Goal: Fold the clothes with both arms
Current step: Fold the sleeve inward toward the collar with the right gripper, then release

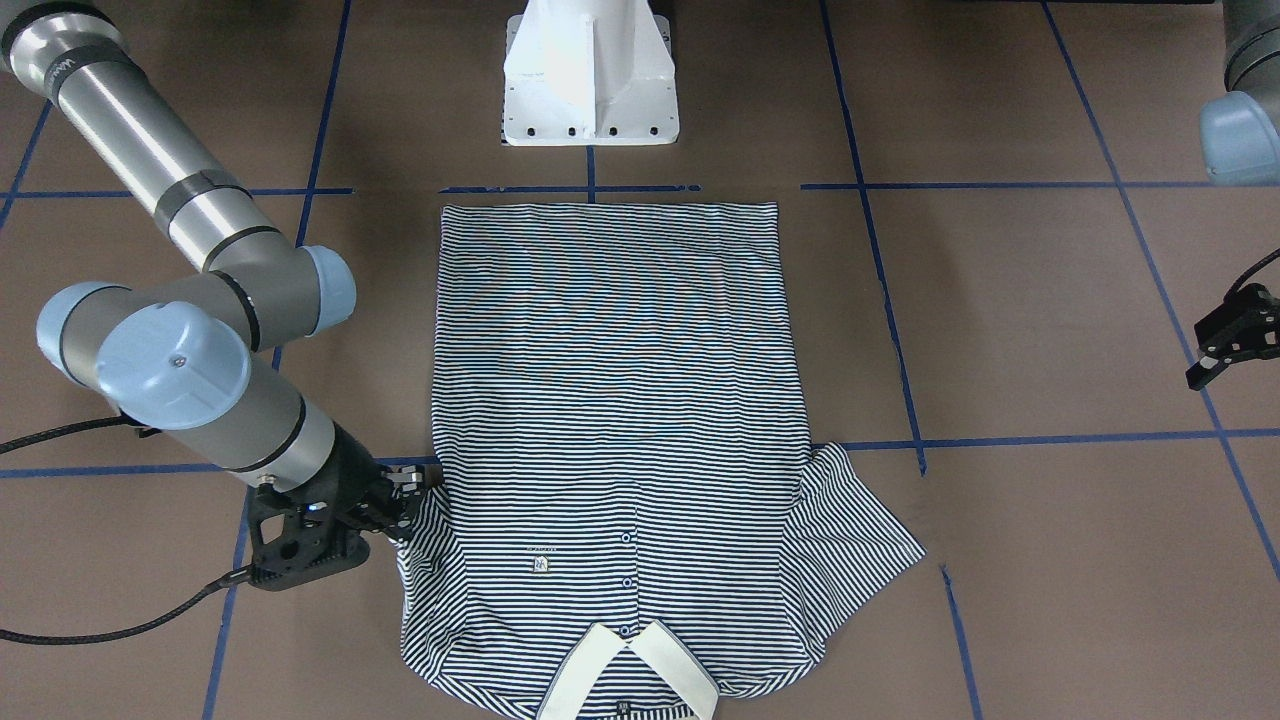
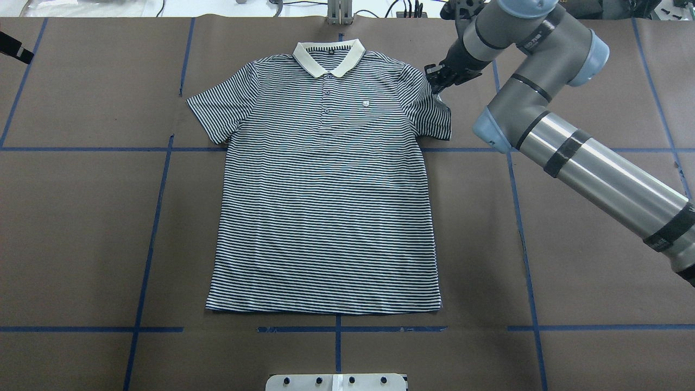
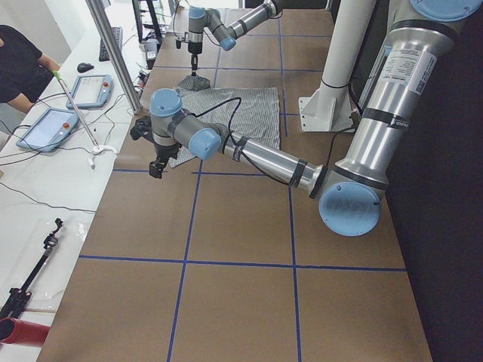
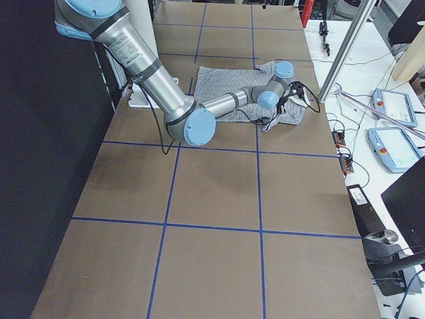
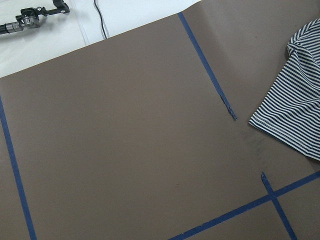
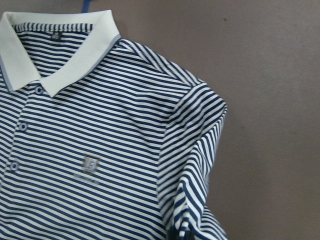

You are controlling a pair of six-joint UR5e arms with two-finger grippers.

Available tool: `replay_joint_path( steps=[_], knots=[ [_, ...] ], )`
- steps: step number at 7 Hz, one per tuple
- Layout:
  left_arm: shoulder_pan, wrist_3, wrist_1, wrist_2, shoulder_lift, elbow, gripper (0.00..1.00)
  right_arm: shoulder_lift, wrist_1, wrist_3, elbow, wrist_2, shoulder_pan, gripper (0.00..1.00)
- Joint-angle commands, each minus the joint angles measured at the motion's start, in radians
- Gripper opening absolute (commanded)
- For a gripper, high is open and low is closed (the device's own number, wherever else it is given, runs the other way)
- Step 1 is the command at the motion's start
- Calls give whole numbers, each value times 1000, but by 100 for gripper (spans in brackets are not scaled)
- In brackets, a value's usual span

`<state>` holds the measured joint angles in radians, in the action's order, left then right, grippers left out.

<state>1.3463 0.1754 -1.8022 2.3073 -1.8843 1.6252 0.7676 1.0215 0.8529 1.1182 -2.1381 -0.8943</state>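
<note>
The navy-and-white striped polo shirt (image 2: 326,206) lies flat and face up on the brown table, its white collar (image 2: 328,57) at the far side from the robot. My right gripper (image 1: 405,505) sits at the outer edge of the shirt's sleeve (image 2: 434,108) and looks shut on it. In the right wrist view that sleeve (image 6: 195,165) is bunched and rises toward the camera. My left gripper (image 1: 1205,365) hangs above bare table well off to the shirt's other side, its fingers apart and empty. The left wrist view catches only the other sleeve (image 5: 295,110).
The white pedestal base (image 1: 590,80) stands beyond the shirt's hem. Blue tape lines (image 2: 157,217) grid the brown table. A side bench holds control tablets (image 3: 49,128), cables and tools, and a person (image 3: 19,64) sits there.
</note>
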Motion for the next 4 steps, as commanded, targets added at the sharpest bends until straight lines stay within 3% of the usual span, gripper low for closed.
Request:
replay_joint_path(
  steps=[1, 2, 3, 4],
  knots=[
    [2, -1, 0, 1, 1, 1, 100, -220, 31, 40, -221, 131, 73, 0],
    [2, -1, 0, 0, 1, 1, 100, -269, 28, 40, -297, 170, 87, 0],
    [1, -1, 0, 0, -1, -1, 100, -266, 26, 38, -304, 176, 89, 95],
    [-1, 1, 0, 0, -4, -1, 100, -266, 25, 40, -305, 178, 89, 100]
  ],
)
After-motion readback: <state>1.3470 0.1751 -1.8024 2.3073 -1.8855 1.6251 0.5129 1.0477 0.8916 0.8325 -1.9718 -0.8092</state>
